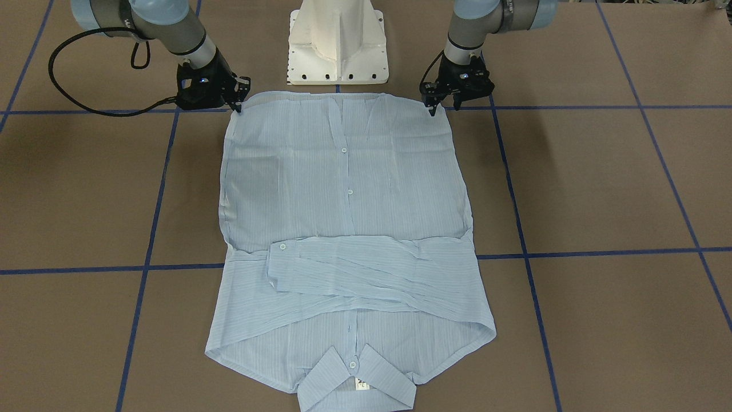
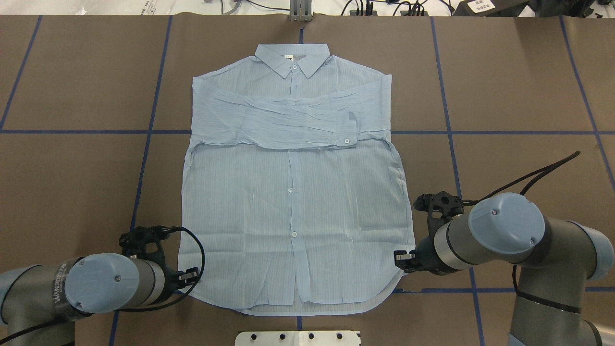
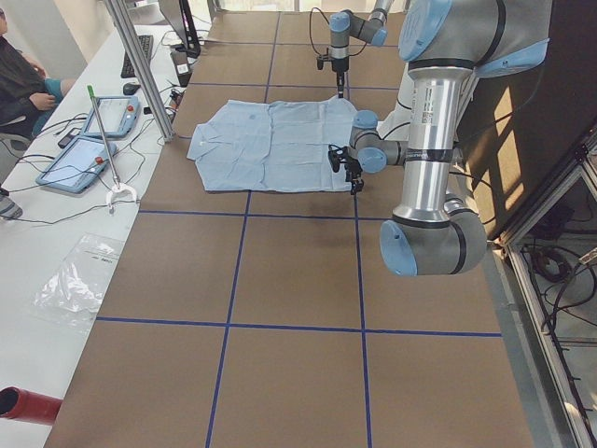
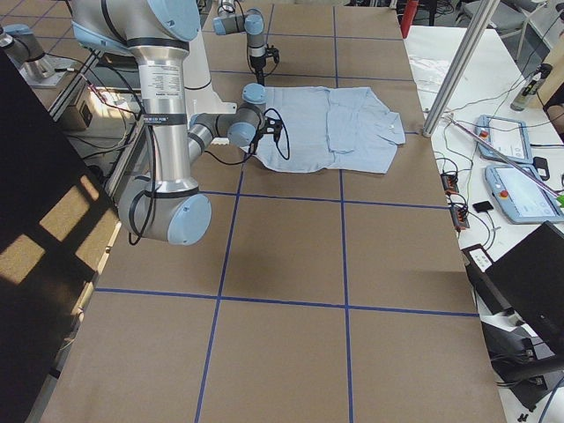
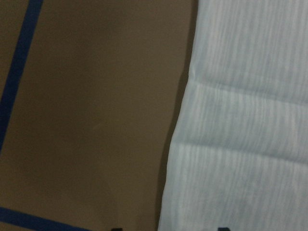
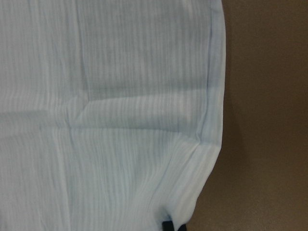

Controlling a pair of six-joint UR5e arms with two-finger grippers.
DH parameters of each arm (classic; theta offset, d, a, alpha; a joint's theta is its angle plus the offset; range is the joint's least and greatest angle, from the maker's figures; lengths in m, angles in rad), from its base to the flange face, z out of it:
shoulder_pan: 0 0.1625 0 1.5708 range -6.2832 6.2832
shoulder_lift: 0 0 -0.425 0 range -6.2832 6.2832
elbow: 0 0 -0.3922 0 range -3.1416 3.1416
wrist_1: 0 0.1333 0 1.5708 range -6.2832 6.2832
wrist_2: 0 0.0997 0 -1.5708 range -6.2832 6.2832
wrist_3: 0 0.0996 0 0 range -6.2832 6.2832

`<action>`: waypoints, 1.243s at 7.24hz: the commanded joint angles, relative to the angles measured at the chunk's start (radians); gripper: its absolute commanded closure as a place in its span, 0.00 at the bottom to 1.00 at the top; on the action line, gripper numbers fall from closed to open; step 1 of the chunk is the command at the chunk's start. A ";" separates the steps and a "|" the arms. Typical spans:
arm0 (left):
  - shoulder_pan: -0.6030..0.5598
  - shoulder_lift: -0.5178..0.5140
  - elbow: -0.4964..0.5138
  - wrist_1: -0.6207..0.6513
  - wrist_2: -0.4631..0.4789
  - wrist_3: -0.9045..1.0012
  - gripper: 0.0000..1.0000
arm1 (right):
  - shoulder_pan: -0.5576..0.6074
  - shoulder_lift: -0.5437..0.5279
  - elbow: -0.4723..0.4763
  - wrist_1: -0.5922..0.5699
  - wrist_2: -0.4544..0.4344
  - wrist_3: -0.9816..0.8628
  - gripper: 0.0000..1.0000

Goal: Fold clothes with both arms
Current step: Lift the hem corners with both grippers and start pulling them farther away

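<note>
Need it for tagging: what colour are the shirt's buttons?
White buttons on the light-blue shirt; clearest in the exterior front-facing view.

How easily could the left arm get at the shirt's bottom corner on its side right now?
Probably easily. The left end effector hangs right at that corner of the shirt, open and straddling the fabric edge in the wrist view, with nothing in between.
</note>
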 commanded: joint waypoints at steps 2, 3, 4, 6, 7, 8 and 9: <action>0.000 0.000 0.005 0.000 -0.001 0.000 0.54 | 0.011 0.002 0.000 -0.005 0.003 0.000 1.00; 0.000 0.000 0.003 0.000 -0.003 0.000 0.62 | 0.014 0.002 0.002 -0.005 0.004 0.000 1.00; 0.000 -0.005 0.003 0.001 -0.003 0.000 0.69 | 0.017 0.000 0.002 -0.005 0.007 0.000 1.00; 0.000 -0.006 0.003 0.000 -0.005 -0.002 0.83 | 0.019 0.000 0.002 -0.006 0.009 0.000 1.00; 0.000 -0.006 0.003 0.001 -0.005 -0.002 0.93 | 0.019 0.002 0.002 -0.006 0.009 0.000 1.00; 0.000 -0.009 0.003 0.001 -0.005 -0.002 1.00 | 0.019 0.002 0.003 -0.006 0.007 0.000 1.00; 0.000 -0.009 0.002 0.001 -0.006 -0.002 1.00 | 0.023 0.002 0.002 -0.006 0.009 0.000 1.00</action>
